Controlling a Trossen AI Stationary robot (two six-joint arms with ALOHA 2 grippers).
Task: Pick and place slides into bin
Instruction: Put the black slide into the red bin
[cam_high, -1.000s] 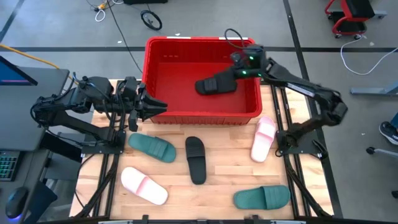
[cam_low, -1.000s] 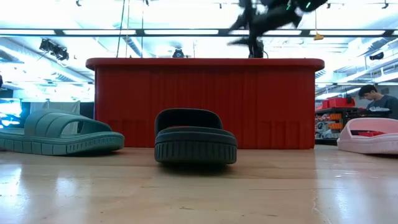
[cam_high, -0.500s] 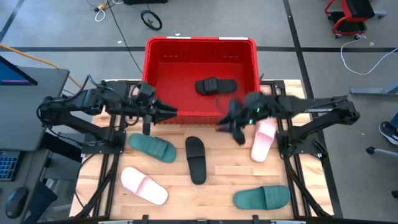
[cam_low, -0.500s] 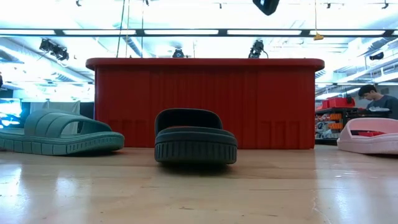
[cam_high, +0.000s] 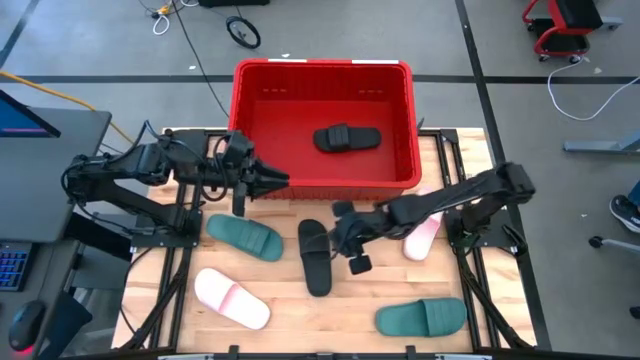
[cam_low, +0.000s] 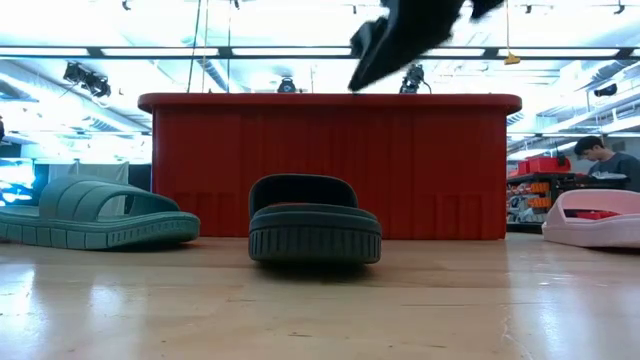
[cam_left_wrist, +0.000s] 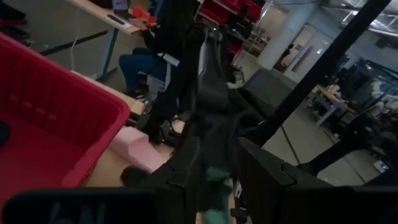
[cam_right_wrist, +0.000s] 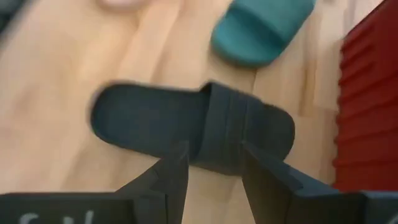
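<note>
Wooden table (cam_high: 290, 310) fills the frame's lower half, red bin (cam_high: 250, 110) up top with one black slide (cam_high: 347, 138) lying inside. Second black slide (cam_high: 314, 256) sits center; right gripper (cam_high: 352, 240) hovers beside it, fingers spread. The right wrist view shows its ribbed strap.

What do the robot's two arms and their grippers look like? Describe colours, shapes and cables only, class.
Both arms are dark, nearly black, built of slim jointed segments. The left gripper tapers to two pointed dark fingers, and black cables run along its arm. The right gripper has two blocky dark fingers with flat inner faces. No markings are readable.
</note>
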